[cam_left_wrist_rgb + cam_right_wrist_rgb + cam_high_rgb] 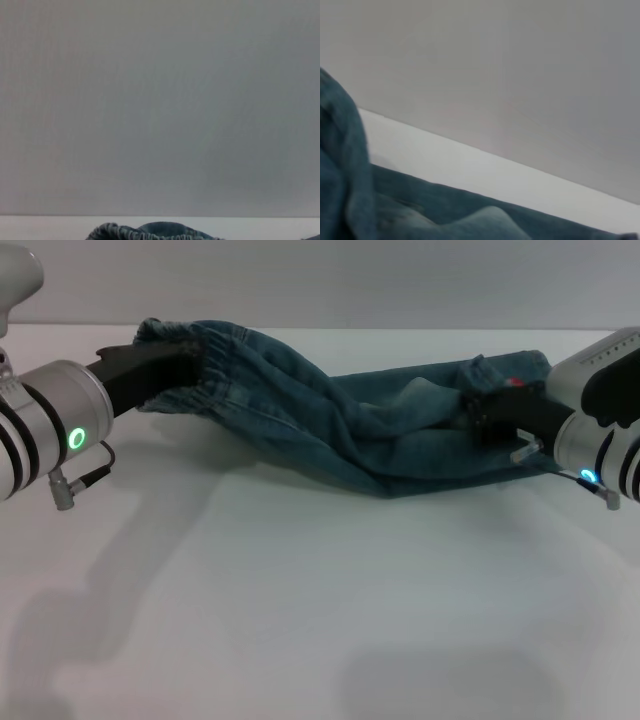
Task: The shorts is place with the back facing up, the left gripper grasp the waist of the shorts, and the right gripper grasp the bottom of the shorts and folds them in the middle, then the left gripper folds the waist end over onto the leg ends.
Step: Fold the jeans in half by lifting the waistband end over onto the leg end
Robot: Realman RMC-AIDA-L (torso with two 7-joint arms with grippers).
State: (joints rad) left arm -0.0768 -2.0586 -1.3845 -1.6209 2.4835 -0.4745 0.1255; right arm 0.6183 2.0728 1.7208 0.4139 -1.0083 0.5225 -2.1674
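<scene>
The white table (pixel 300 620) carries the denim shorts (pixel 350 425) stretched across its far side, limp and sagging mid-span. The left gripper (pixel 165 365) pinches the ruffled waist (pixel 215 375); the right gripper (pixel 490 415) clamps the flat leg hems (pixel 520 370).

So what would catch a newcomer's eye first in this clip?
The blue faded-wash denim shorts stretch across the white table, bunched and sagging in the middle. The left gripper is at the ruffled elastic waist, the right gripper at the leg end.
</scene>
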